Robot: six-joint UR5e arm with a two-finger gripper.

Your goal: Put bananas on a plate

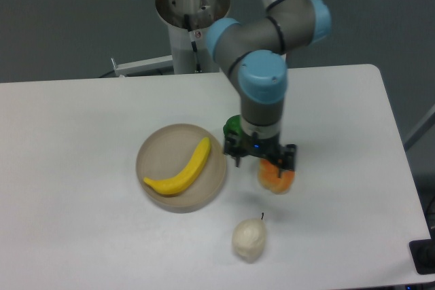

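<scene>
The banana [182, 170] lies inside the plate [155, 149], running from the near-left rim up toward the far-right, its curve bowing to the near side. It rests flat on the plate's floor, with both ends within the rim or at most just on it, so it looks settled rather than balanced. Judged from this, the placing itself appears done.

The plate sits left of centre on the white table [68, 168], its low rim enough to keep the fruit from sliding off.

Just right of the plate, the gripper [260, 157] points straight down, off the plate and holding nothing that can be seen. Its fingers look spread apart, one near the plate's right edge and the other over the orange fruit [276, 178], which fits a hand that has let go. It seems to be above the table, not on it, though the height is hard to read from this angle.

The orange fruit lies partly hidden beneath the gripper, and something green [233, 125] peeks out behind the wrist; what it is cannot be told. A whitish pear [249, 238] stands near the front edge, well apart from the plate.
</scene>
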